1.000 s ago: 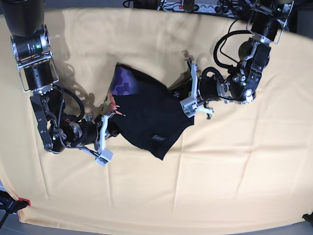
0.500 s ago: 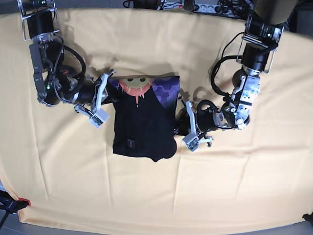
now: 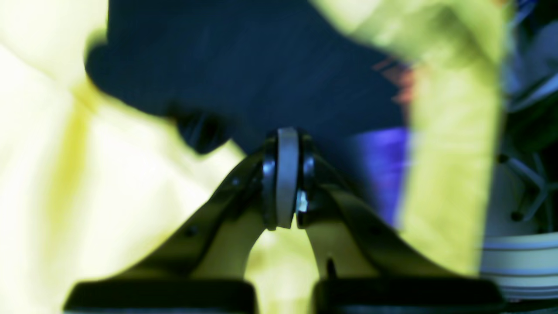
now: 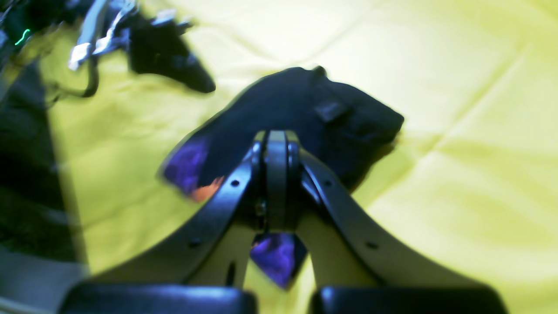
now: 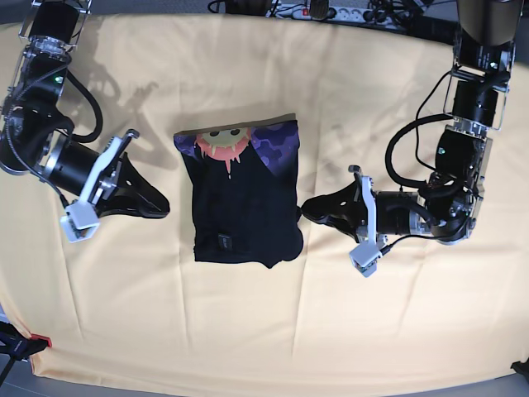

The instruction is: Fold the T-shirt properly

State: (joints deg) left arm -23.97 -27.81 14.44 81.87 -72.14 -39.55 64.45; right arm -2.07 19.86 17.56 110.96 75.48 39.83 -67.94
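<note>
T-shirt, soft black rectangle, seemingly lies folded; left pincer, right pincer clenched empty.

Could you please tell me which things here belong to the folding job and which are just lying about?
Part of the job:
T-shirt
left gripper, shut, off the shirt
right gripper, shut, off the shirt

Just lying about:
yellow cloth
power strip

Matt black cotton T-shirt on a creased, matt yellow cloth; beside it, glossy black plastic fingers.
</note>
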